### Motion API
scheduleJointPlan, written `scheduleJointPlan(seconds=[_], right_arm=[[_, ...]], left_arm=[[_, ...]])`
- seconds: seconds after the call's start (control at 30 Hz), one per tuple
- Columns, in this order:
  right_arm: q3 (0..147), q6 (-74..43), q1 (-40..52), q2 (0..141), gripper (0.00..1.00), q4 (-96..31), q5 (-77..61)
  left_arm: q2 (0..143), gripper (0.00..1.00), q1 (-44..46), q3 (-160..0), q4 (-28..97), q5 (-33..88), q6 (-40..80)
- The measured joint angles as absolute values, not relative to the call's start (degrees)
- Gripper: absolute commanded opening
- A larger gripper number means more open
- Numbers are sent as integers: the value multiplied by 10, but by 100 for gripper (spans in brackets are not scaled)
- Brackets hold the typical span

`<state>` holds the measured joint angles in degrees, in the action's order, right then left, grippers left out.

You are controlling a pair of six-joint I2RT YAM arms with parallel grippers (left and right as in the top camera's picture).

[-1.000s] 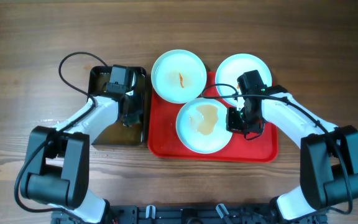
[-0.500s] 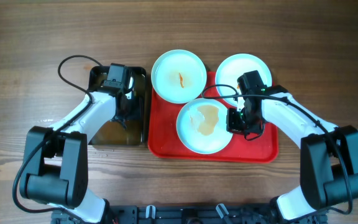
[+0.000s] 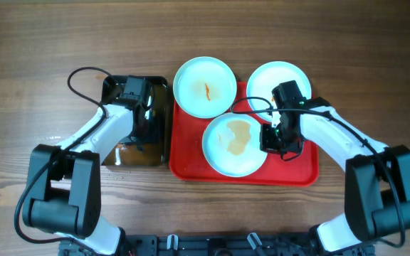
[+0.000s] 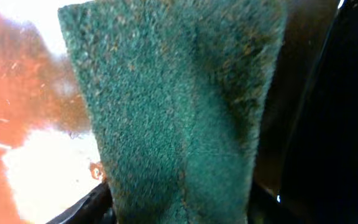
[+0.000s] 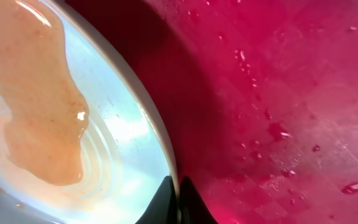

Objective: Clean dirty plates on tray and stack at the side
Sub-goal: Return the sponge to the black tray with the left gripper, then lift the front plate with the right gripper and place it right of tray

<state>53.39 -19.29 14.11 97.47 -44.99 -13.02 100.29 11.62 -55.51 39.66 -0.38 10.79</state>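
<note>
Right fingers (image 5: 161, 208) clenched on the right rim of the front plate (image 3: 223, 162), tray (image 3: 191, 169) mid-bench | left fingers (image 4: 82, 210) releasing green scouring pad (image 4: 179, 112) over black basin (image 3: 112, 158), toward left edge | plate lies rightward of the pad, past the tray's left rim: left arm's reach next, I'd say

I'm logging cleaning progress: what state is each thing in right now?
front plate: dirty, broad orange-brown film.
back-left plate: dirty, small orange streak.
back-right plate: partly hidden, soiling unclear.
tray: wet with droplets, carrying the plates.
basin: holds brownish water.
scouring pad: green, being released, over the basin.
left end effector: opening around the scouring pad.
right end effector: shut on the front plate's rim.
</note>
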Motion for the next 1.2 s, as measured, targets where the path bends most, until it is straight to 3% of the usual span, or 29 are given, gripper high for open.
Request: scheduleJointPlan(seconds=[0.03, 0.37, 0.67, 0.93, 1.2], right_arm=[[534, -192, 141, 958, 4, -455, -125], [533, -188, 169, 777, 4, -463, 24], [533, -194, 368, 773, 4, -422, 277], [532, 16, 496, 773, 4, -282, 456], [532, 78, 501, 773, 4, -269, 507]], left_arm=[[1003, 67, 116, -555, 397, -4, 109], [1003, 67, 116, -555, 397, -6, 109], [1003, 68, 116, -555, 397, -8, 109], [1003, 67, 116, -555, 397, -8, 108], [1003, 67, 116, -555, 397, -8, 108]])
